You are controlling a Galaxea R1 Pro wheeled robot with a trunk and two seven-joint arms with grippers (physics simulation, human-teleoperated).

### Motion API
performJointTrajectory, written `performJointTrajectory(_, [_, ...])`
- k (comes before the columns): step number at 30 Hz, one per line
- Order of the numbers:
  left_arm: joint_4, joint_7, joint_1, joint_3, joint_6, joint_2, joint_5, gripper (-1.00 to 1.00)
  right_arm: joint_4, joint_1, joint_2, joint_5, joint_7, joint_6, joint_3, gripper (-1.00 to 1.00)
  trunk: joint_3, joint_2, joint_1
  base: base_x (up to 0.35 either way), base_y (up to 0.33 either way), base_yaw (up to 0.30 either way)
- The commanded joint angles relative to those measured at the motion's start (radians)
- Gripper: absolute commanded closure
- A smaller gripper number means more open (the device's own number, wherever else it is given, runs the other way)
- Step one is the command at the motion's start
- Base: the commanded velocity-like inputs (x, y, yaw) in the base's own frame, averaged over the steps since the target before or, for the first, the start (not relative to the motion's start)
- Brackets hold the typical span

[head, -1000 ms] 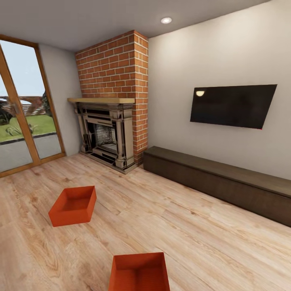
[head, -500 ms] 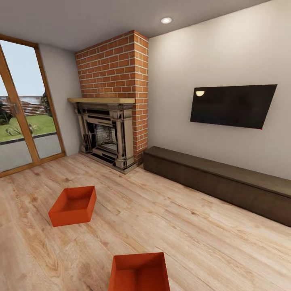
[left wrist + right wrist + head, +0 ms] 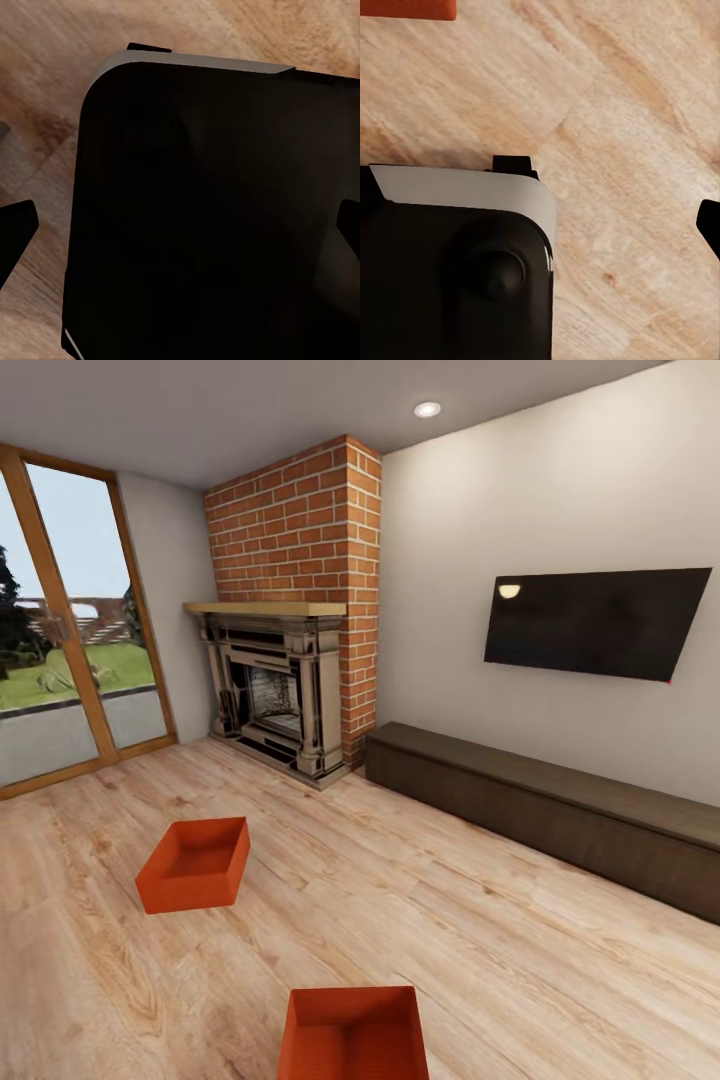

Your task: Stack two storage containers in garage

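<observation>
Left gripper (image 3: 180, 232) spread — wood-plank floor (image 3: 480, 940), brick fireplace (image 3: 290, 610).

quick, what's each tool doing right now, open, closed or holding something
Left tool: open, fingertips wide apart, holding nothing.
Right tool: cannot be told; one fingertip shows over the wood floor, nothing held.

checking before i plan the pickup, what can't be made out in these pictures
- Near storage container: its front end is cut off by the head view's lower edge.
- Left gripper: left wrist view shows two dark tips at the side edges over a black body; it is open.
- Right gripper: one tip at the right wrist view's edge; cannot tell.
- Far storage container: fully visible.
</observation>
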Motion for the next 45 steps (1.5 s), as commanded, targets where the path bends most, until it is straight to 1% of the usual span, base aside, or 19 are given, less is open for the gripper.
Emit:
performJointTrajectory(1, [-0.001, -0.001, 0.000, 0.002, -0.001, 0.000, 0.007, -1.00, 0.003, -0.001, 0.001, -0.008, 0.000, -0.005, 0.008, -1.00, -0.001, 0.000, 0.000, 0.000, 0.000, 0.013])
performJointTrajectory(13, [-0.001, -0.001, 0.000, 0.002, -0.001, -0.001, 0.007, -1.00, 0.003, -0.001, 0.001, -0.008, 0.000, -0.004, 0.008, -1.00, -0.001, 0.000, 0.000, 0.000, 0.000, 0.002])
performJointTrajectory(23, [-0.001, -0.001, 0.000, 0.001, -0.002, 0.000, 0.007, -1.00, 0.003, -0.001, 0.001, -0.008, 0.000, -0.004, 0.008, -1.00, -0.001, 0.000, 0.000, 0.087, 0.000, 0.000])
performJointTrajectory(45, [-0.001, -0.001, 0.000, 0.002, -0.003, 0.000, 0.007, -1.00, 0.003, -0.001, 0.002, -0.001, 0.002, -0.004, 0.009, -1.00, -0.001, 0.000, 0.000, 0.002, 0.000, 0.000])
